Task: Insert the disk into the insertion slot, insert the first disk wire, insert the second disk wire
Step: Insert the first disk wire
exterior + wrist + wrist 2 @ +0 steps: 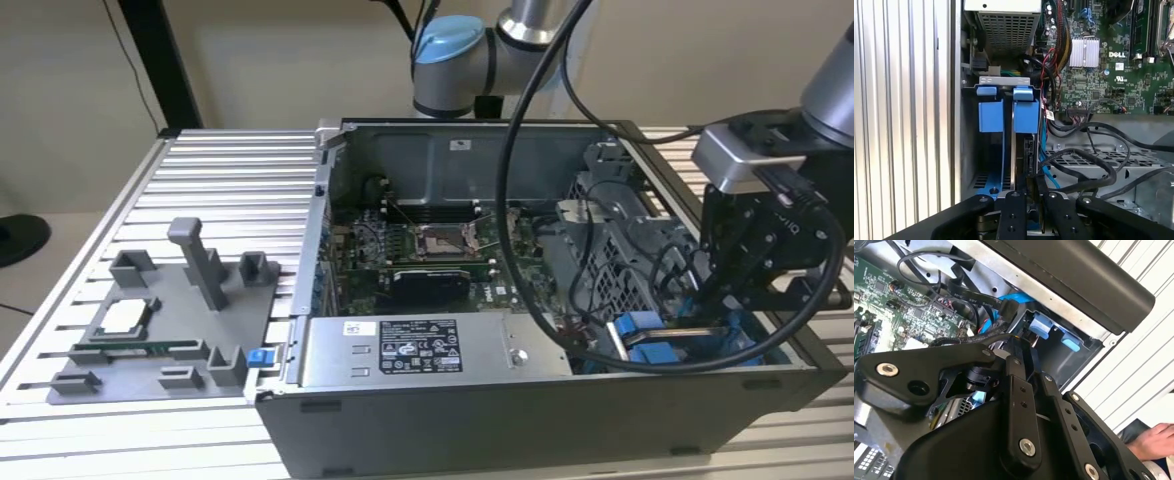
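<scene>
We see the disk [1025, 117] standing on edge in the insertion slot [985, 180], at the lower right of the exterior view. Its long side runs straight away from the gripper [1030, 175], which is just beside it. We cannot tell if the gripper holds anything.

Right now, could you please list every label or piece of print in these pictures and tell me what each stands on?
Black-and-white sticker on the grey box, exterior view: too small to read.
Small white sticker on the case's back wall: too small to read.
White maker's mark on the motherboard, first wrist view: short capitals, a brand name.
White lettering along a black cable, second wrist view: blurred.
</scene>
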`<state>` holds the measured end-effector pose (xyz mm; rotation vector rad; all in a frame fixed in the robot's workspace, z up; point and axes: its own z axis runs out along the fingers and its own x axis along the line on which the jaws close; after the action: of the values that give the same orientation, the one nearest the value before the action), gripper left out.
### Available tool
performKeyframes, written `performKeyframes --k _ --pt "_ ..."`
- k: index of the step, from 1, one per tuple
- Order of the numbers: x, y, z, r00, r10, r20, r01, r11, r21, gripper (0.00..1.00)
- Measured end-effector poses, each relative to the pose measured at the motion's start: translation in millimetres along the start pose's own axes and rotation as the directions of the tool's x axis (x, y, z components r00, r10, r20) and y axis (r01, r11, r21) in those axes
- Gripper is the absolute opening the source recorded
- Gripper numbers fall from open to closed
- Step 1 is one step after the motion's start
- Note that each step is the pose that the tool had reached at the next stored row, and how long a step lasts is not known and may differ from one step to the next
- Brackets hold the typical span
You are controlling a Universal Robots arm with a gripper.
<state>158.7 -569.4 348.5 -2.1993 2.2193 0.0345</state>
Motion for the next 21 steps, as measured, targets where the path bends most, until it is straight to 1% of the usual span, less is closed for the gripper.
performKeyframes --k 7,11,16,19,21 --pt "-3.0 0.2 1.3 1.0 0.0 -0.0004 0.0 1.0 0.0006 0.0" --pt "-3.0 0.2 3.8 1.0 0.0 -0.0021 0.0 1.0 0.0015 0.0" --pt "-2.8 0.2 11.3 1.0 0.002 -0.0062 -0.002 1.0 0.0018 0.0" --pt "-2.5 0.5 16.0 0.9999 0.004 -0.0103 -0.004 1.0 0.0018 0.0" --pt "-2.5 0.5 19.9 0.9999 0.005 -0.0102 -0.005 1.0 0.0019 0.0"
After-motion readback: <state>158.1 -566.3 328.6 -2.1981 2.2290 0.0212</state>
